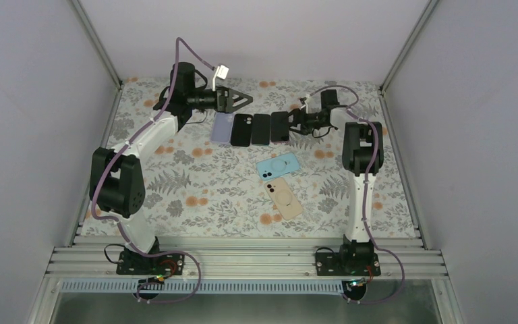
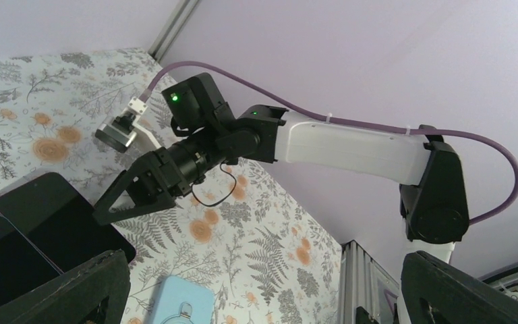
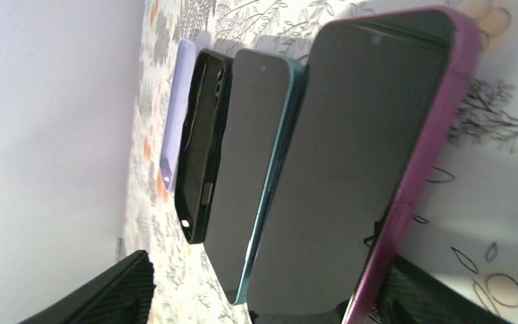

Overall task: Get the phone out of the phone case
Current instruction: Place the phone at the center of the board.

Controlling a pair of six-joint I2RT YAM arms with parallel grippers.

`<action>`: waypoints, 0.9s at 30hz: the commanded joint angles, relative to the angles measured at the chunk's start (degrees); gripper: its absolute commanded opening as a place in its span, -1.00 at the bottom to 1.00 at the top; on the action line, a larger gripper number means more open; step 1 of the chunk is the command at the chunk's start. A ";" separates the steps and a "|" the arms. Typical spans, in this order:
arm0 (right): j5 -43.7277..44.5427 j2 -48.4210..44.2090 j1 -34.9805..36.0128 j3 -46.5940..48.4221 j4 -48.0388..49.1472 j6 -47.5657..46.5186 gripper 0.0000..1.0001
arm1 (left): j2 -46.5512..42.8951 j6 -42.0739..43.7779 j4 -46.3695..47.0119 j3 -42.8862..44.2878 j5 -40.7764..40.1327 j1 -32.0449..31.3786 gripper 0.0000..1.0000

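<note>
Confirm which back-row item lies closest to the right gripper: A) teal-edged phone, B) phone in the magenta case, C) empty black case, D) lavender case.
B: the phone in the magenta case lies at the row's right end, right at the right gripper, and it fills the foreground of the right wrist view.

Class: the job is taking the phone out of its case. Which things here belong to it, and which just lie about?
Job: dark-screened phone in magenta case; right hand, open, close to it.
Lying about: lilac case; empty black case; teal-edged phone; pale blue face-down handset; beige face-down handset.
</note>
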 commanded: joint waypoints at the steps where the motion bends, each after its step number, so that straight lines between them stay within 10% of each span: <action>1: 10.78 -2.82 0.96 -0.39 -3.10 -4.31 0.63 | 0.00 1.12 0.28 0.65 -0.71 0.21 1.00; 7: 17.55 -7.27 2.13 -0.65 -5.24 -9.39 0.99 | -1.36 3.11 -1.17 0.15 -2.70 0.24 1.00; 16: 19.29 -13.67 2.36 -3.47 -9.58 -20.39 0.99 | -3.62 4.82 -2.44 -0.84 -5.18 0.16 1.00; 27: 14.34 -27.59 2.38 -10.46 -26.63 -62.36 0.99 | -4.73 6.05 -3.01 -1.41 -6.25 0.03 1.00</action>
